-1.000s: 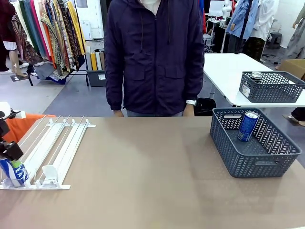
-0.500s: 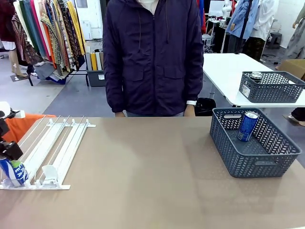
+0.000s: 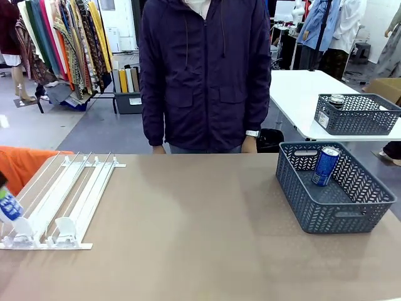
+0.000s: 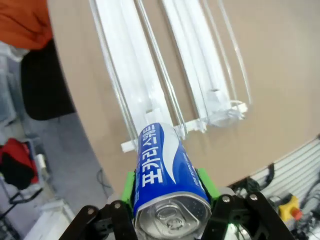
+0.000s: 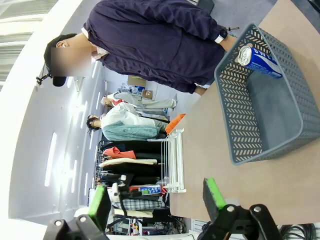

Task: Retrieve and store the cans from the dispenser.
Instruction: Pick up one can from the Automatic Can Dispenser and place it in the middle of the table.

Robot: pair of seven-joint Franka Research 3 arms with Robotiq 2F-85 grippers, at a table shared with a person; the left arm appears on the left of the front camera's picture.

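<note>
**L gripper clamped on blue can above dispenser; R gripper spread wide, nothing in it**

Front view: a blue can (image 3: 9,205) shows at the far left edge, tilted, just above the near-left corner of the dispenser (image 3: 62,200). The white rack lies flat on the table (image 3: 188,238) w/ two pusher tabs at its near end. On the right side sits a dark grey basket (image 3: 335,194) holding a second blue can (image 3: 326,166), which leans against the far wall. A person in a dark jacket stands at the far side, hands down at the table edge.

L wrist view: left gripper (image 4: 170,187) points down at the table, its green pads pressed to both sides of the blue can (silver top toward the camera, white lettering along the body). Can sits squarely between the fingers; beyond its far end lies the rack's end rail, lanes running away from the fingertips.

R wrist view: right gripper (image 5: 157,197) has its fingers well apart, w/ nothing between them. Beyond the fingertips lie the table and the grey basket w/ the blue can lying in its far part; dispenser shows farther off.
</note>
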